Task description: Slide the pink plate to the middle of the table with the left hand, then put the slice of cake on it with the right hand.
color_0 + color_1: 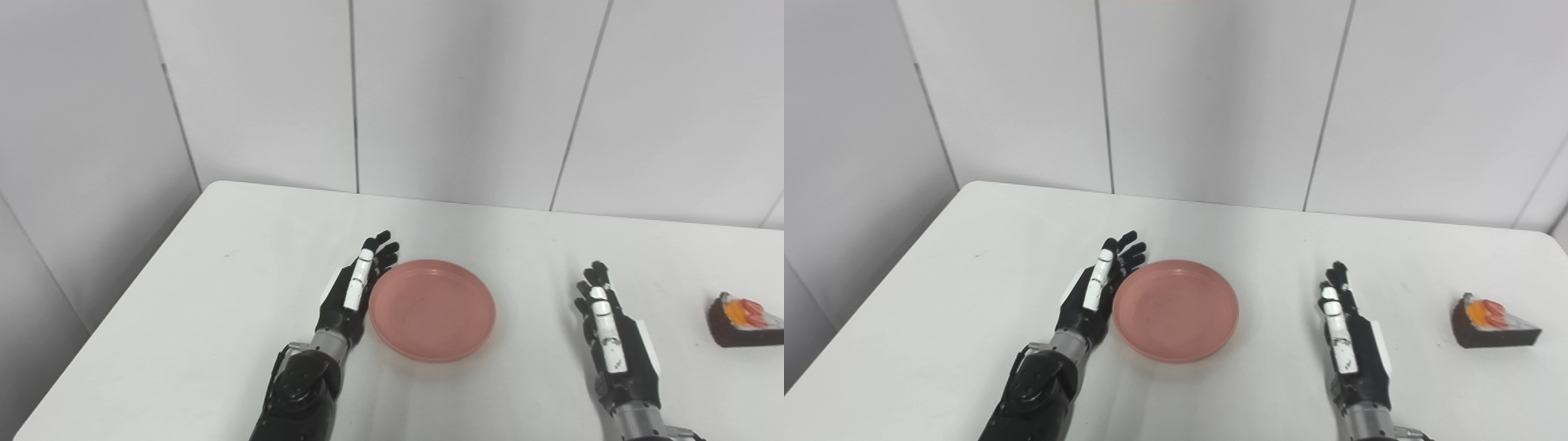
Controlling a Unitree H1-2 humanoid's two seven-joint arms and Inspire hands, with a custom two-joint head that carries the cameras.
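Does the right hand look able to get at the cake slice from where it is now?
Probably yes: the open right hand has only bare white table between it and the dark chocolate cake slice on its outer side.

1. You have a white counter [202,294] with a rounded far-left corner, set against a pale panelled wall.
2. Your pink plate [432,309] lies flat on it, near the middle.
3. Your slice of cake [1491,323] sits far right, well apart from the plate.

plate [432,309] mid-table [233,294], left hand [352,294] against its left rim, cake slice [743,321] far right
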